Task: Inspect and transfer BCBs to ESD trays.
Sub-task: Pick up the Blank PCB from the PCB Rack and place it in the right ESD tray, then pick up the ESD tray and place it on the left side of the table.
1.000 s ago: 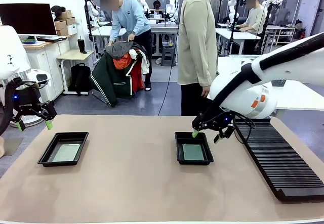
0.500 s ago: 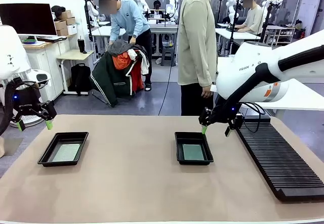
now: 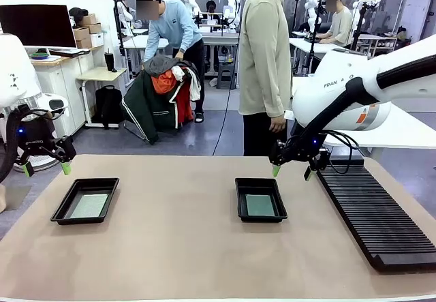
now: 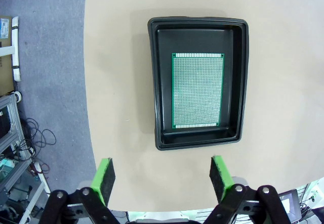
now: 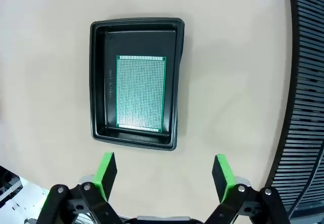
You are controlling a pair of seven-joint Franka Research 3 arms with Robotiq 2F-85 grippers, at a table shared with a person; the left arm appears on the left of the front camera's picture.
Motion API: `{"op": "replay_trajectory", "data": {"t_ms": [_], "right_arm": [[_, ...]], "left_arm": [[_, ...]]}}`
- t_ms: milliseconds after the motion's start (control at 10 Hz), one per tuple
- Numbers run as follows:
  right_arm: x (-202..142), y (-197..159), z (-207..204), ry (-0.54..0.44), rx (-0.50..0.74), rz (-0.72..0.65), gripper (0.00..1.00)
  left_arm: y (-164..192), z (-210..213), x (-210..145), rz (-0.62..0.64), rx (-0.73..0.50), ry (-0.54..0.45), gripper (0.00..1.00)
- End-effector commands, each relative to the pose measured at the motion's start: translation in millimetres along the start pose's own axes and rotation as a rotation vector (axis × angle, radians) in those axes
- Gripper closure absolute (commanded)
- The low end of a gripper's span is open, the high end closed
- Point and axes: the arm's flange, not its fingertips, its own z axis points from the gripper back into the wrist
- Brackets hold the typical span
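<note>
**Two trays, two boards, both grippers empty**

Nearest the camera, the tan table top (image 3: 177,247) lies bare along its front edge. Further in sit two black ESD trays: the left tray (image 3: 63,210) near the table's left edge and the centre tray (image 3: 240,200) about midway across. Each holds one BCB lying flat on its floor, so two boards in all: the left board (image 3: 90,205) and the centre board (image 3: 259,205). The wrist views show both as green perforated boards set slightly off-centre in their trays, with floor showing on every side.

One long black ribbed rack (image 3: 378,213) runs along the right side of the table, apart from the centre tray.

The left gripper (image 3: 46,168) hangs off the table's left far corner, its fingers spread wide with nothing between them. The right gripper (image 3: 291,173) hovers above the gap between the centre tray's far rim and the rack, fingers likewise apart and empty.

One person (image 3: 264,56) stands at the far edge; whether their hand touches anything is hard to say.

Against a second ago, the right gripper has risen and drawn back from over the centre tray toward the rack; the left gripper, trays and boards are unchanged.
</note>
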Motion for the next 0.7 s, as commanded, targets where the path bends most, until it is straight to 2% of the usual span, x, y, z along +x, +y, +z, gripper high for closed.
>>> {"op": "replay_trajectory", "data": {"t_ms": [0,600], "right_arm": [[-2.3,0.3,-3.0,-0.004,0.000,0.003,0.00],[-2.3,0.3,-3.0,-0.004,0.000,0.003,0.00]], "left_arm": [[0.4,-2.2,-0.7,0.002,0.000,-0.007,0.00],[0.4,-2.2,-0.7,0.002,0.000,-0.007,0.00]]}}
